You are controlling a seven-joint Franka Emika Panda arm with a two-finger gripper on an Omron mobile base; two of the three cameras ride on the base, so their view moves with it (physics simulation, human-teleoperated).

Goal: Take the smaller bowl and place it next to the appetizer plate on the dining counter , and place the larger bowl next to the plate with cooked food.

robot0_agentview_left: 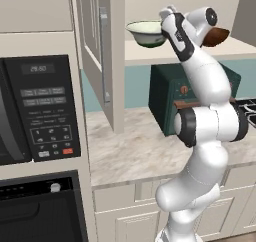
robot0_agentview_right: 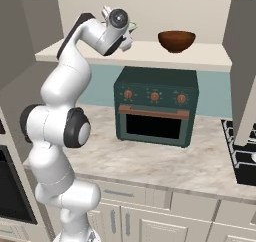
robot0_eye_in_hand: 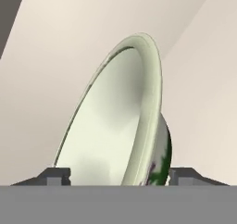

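In the left base view the white arm rises from the lower right and bends up to a pale shelf [robot0_agentview_left: 235, 48] above the desk [robot0_agentview_left: 135, 151]. The gripper [robot0_agentview_left: 163, 21] is at the right side of the larger bowl [robot0_agentview_left: 145, 33], which sits upright on the shelf's left end, just right of an open cabinet door [robot0_agentview_left: 100, 56]. Part of the smaller bowl [robot0_agentview_left: 217, 36] shows as a reddish-brown patch behind the arm's wrist, further right on the same shelf. A dark green toaster oven [robot0_agentview_left: 167, 98] stands on the desk under the shelf, and a black microwave [robot0_agentview_left: 35, 111] fills the left side.

In the right base view the arm climbs from the lower left, and its hand reaches the shelf's left part. The smaller bowl [robot0_agentview_right: 176, 41] stands upright and alone on the shelf, well apart from the hand to the right. Only a sliver of the larger bowl's rim [robot0_agentview_right: 132, 26] peeks out behind the wrist. The toaster oven [robot0_agentview_right: 155, 106] sits on the marble-patterned desk [robot0_agentview_right: 165, 166] directly below, with a stove edge [robot0_agentview_right: 242, 156] at far right.

In the hand view the larger bowl [robot0_eye_in_hand: 115, 126] looms close (tilted by the camera's roll), its pale interior and green-marked outer wall visible. The two dark fingers [robot0_eye_in_hand: 58, 174] stand apart, one on each side of the bowl's rim; whether they press on it I cannot tell.
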